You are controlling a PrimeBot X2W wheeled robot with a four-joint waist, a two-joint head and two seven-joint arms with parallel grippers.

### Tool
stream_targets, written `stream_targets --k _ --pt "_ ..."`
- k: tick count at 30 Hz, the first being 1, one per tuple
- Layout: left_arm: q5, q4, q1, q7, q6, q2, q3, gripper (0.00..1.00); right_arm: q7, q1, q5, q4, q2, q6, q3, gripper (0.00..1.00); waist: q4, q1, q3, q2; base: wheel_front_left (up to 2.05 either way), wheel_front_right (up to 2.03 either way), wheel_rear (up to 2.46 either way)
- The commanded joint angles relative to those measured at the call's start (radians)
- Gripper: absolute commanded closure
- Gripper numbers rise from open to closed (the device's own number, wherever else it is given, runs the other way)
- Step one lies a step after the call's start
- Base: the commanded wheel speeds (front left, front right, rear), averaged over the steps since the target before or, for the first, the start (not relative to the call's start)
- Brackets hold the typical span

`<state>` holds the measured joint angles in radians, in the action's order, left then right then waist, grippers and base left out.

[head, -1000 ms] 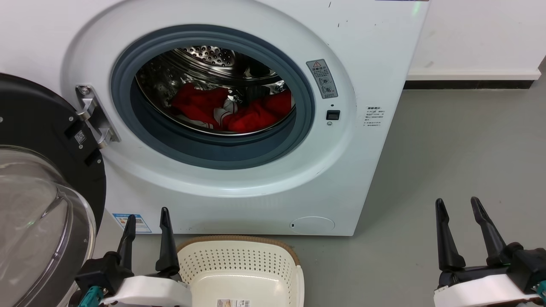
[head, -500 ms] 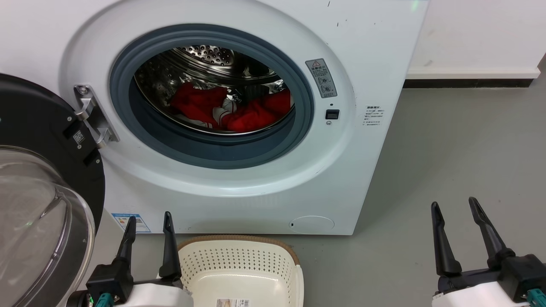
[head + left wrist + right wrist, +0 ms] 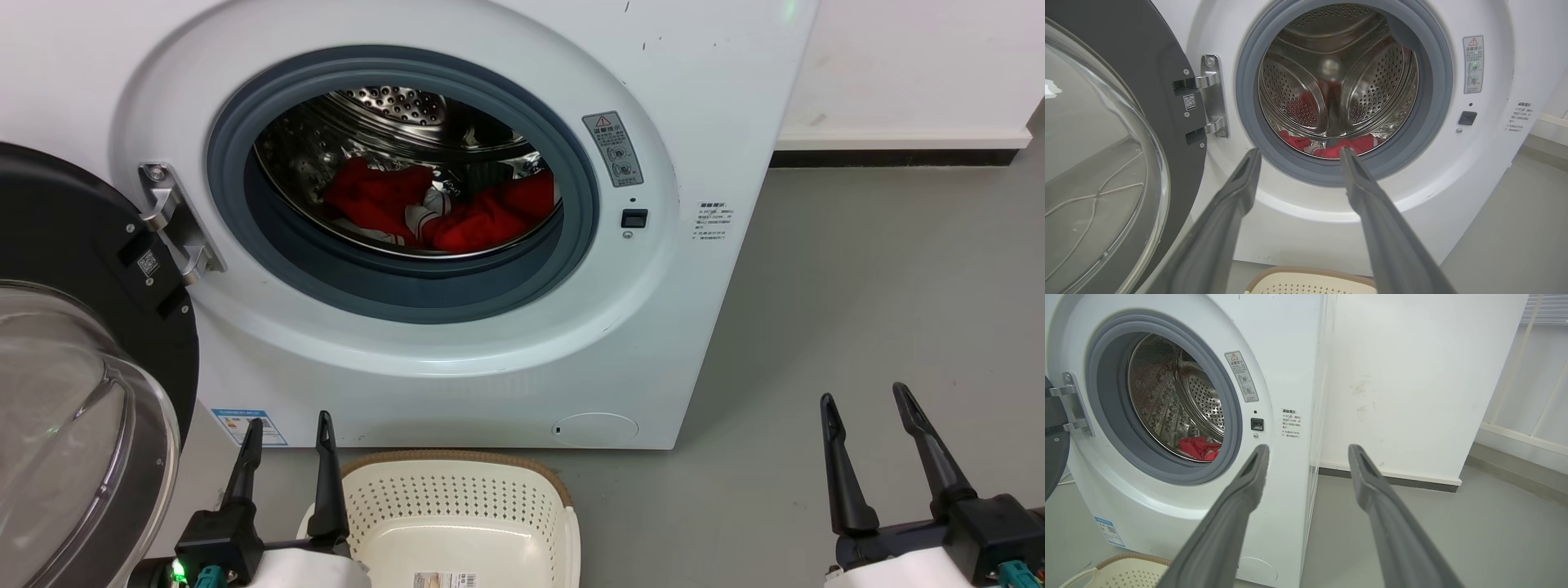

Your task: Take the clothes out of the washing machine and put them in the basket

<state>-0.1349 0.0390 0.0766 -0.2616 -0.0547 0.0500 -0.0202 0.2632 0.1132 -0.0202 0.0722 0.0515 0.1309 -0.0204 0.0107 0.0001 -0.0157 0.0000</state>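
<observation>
The left gripper (image 3: 288, 423), two long dark fingers at the lower left of the head view, stands spread with nothing between its fingers. The right gripper (image 3: 864, 394) at the lower right is likewise spread and empty above the grey floor (image 3: 882, 269). Just beside the left gripper, at the bottom centre, sits the small cream-white perforated plastic basket (image 3: 457, 492) with its brown rim. It holds only the paper label (image 3: 445, 580) on its bottom, so no garment is out yet and the step in hand looks to be the first reach. Above the basket rises the large white front-loading washing machine (image 3: 457, 392), its black-rimmed clear glass door (image 3: 73, 408) swung wide along the left edge, close to the left arm. Farther in, past the round grey rubber ring (image 3: 408, 290), the soft bright red clothes (image 3: 482, 224) lie heaped at the bottom of the perforated steel drum (image 3: 392, 102), with white trim showing near the middle of the heap. The left arm looks the better placed, since its wrist view already points through the opening. It should enter through the centre of the ring, clear of both the door and the rubber lip. The fingers should stay wide until they straddle a raised fold, then pinch deep into the cloth rather than at a thin edge. The garment should be lifted well over the lip before it is drawn back, as a trailing sleeve could snag there. The basket directly below makes for a short drop.
</observation>
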Motion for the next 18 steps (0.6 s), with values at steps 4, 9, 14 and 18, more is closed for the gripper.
stream_targets --k 4,9,14,18 --pt "-0.001 0.006 0.009 -0.005 -0.005 0.0 0.003 0.0 0.002 0.014 0.004 -0.005 -0.002 0.0 0.002 0.0 -0.001 -0.0001 0.0 0.0 0.0 0.0 0.0" --pt "-0.003 0.01 0.011 -0.005 -0.006 0.0 0.003 0.0 0.002 0.014 0.003 -0.008 -0.002 0.0 0.004 0.0 0.0 -0.0001 -0.001 0.0 0.0 0.0 0.0" --pt "-0.004 0.014 0.01 -0.005 -0.005 0.0 0.005 0.0 0.002 0.014 0.005 -0.008 -0.002 0.0 0.006 0.0 0.002 -0.0001 -0.002 0.0 0.0 0.0 0.0" --pt "-0.006 0.032 -0.005 -0.004 -0.008 0.0 0.004 0.0 0.002 0.011 0.009 -0.006 -0.002 0.0 0.007 0.0 0.004 -0.0001 -0.008 0.0 0.0 0.0 0.0"
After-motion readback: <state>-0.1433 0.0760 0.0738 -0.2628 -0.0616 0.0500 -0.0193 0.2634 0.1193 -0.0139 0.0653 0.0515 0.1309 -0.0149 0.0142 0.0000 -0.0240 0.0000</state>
